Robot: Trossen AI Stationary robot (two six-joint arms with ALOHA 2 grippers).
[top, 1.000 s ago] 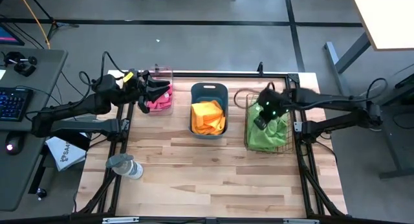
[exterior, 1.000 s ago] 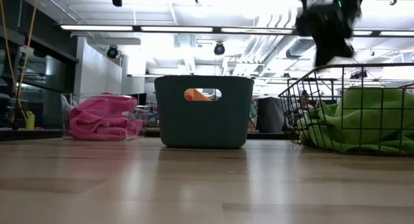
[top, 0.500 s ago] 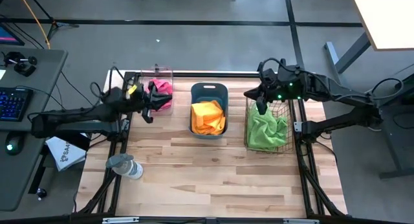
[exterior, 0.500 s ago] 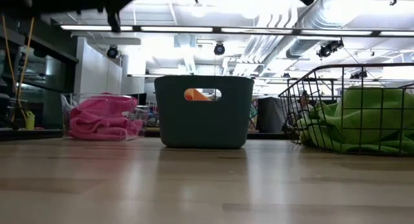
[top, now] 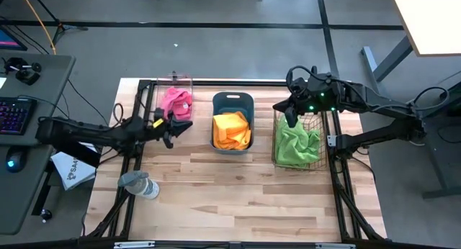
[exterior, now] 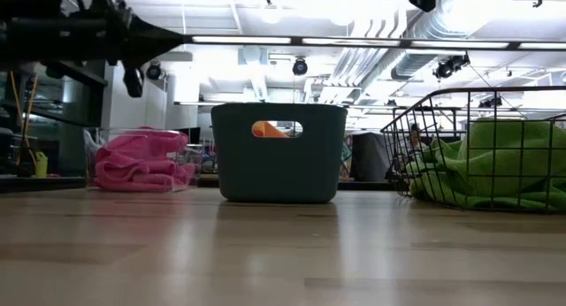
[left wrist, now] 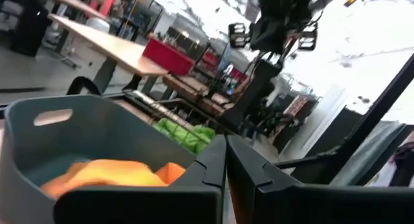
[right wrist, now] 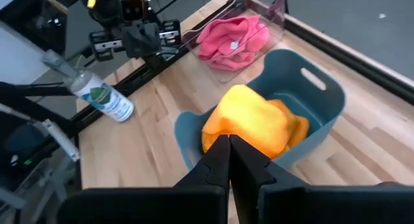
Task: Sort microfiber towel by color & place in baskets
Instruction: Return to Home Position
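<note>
Pink towels [top: 175,101] lie in the clear box [top: 189,82]. Orange towels [top: 231,129] fill the teal tub [top: 232,98], and green towels [top: 297,145] lie in the wire basket [top: 276,160]. My left gripper [top: 176,124] hovers shut and empty above the table, between the clear box and the tub, just toward the near side. Its wrist view shows the shut fingers [left wrist: 226,141] pointing over the tub. My right gripper [top: 288,112] hangs shut and empty above the wire basket's far left corner. Its fingers [right wrist: 228,138] point toward the tub.
A clear bottle with a grey cap [top: 140,184] lies on the table near its left edge. The three bins stand in a row along the far side. Bare wood [top: 230,198] spreads across the near half. A dark frame [top: 338,184] borders the table.
My left gripper has drawn back from over the clear box toward the near edge and come lower. My right gripper rose from the green towels in the wire basket to the basket's far left corner, then held still. The towels have stayed in their bins.
</note>
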